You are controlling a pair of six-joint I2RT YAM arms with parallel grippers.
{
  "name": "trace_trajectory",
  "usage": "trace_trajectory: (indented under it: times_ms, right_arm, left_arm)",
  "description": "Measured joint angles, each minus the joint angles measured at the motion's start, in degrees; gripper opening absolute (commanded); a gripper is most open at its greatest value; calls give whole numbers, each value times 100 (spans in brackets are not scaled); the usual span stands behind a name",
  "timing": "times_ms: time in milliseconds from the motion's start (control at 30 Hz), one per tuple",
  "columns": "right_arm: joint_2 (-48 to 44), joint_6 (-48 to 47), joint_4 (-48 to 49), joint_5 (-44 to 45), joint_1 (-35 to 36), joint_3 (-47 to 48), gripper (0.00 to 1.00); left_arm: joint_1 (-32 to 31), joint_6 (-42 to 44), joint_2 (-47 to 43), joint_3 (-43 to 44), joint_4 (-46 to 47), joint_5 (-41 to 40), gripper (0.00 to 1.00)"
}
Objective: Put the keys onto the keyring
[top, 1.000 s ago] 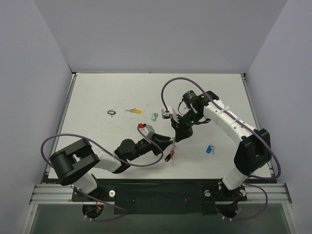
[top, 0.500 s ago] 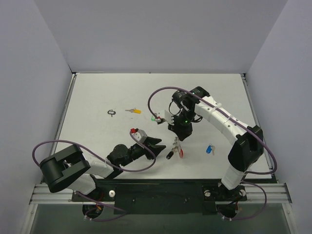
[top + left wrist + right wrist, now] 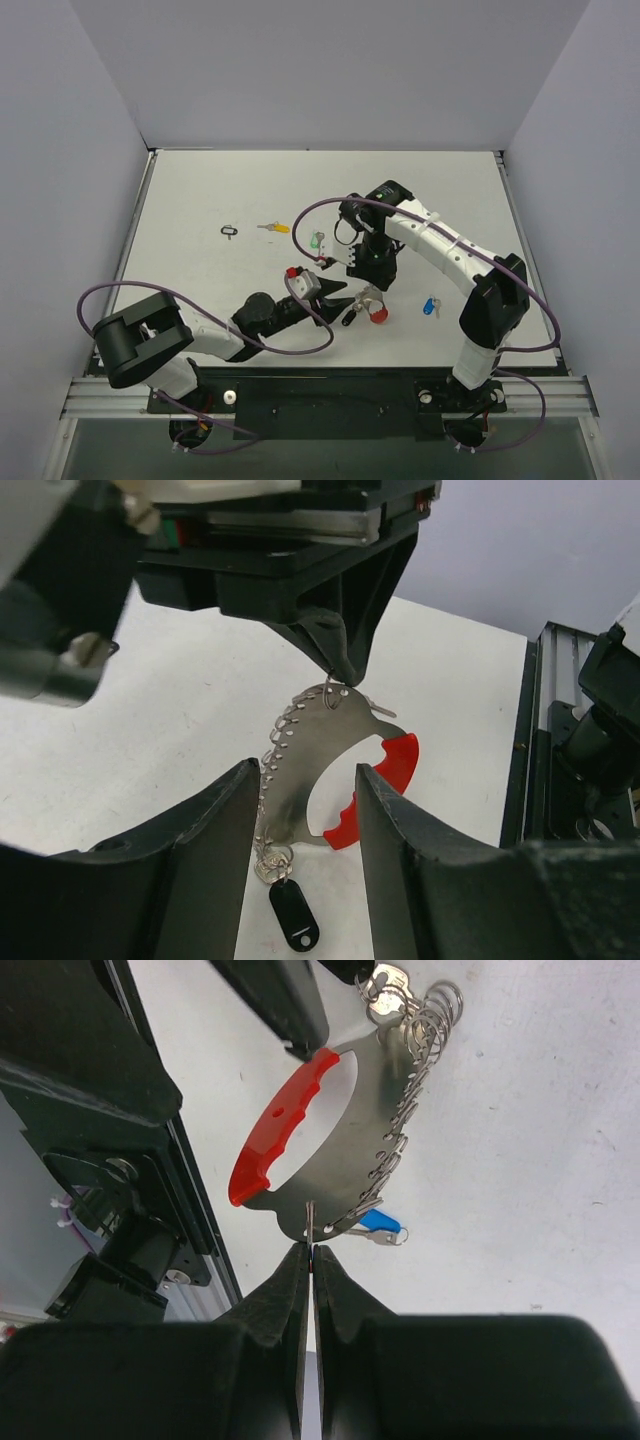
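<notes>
While your right fingers [image 3: 304, 1263] are pinching tight on the top edge of the silver crescent keyring with the red plastic grip [image 3: 318, 742], it is hanging over the white counter [image 3: 150, 710]. Your left fingers [image 3: 238, 805] are standing half-spread just short of it, gripping nothing. That thin pinch is risking a swing or a slip if the left closes off-centre. You are not seeing whether the dangling black-tagged silver key [image 3: 293, 920] is truly threaded; the blue-tagged silver key [image 3: 431, 306] is lying well apart.

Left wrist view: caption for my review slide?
Right hand pinches the keyring by its top edge, hanging it just beyond the open left hand.
</notes>
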Motion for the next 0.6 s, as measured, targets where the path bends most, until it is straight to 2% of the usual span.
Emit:
trace_trajectory:
  times_ms: [233, 333, 600]
  right_arm:
    - [90, 0, -114, 166, 63, 92, 0]
    - [90, -4, -114, 192, 90, 125, 0]
    - [179, -13, -190, 223, 258, 203, 0]
  left_arm:
    - [-87, 199, 562, 404, -2, 216, 49]
    - [-131, 245, 750, 538, -4, 238, 43]
    - [-175, 326, 944, 682, -4, 236, 37]
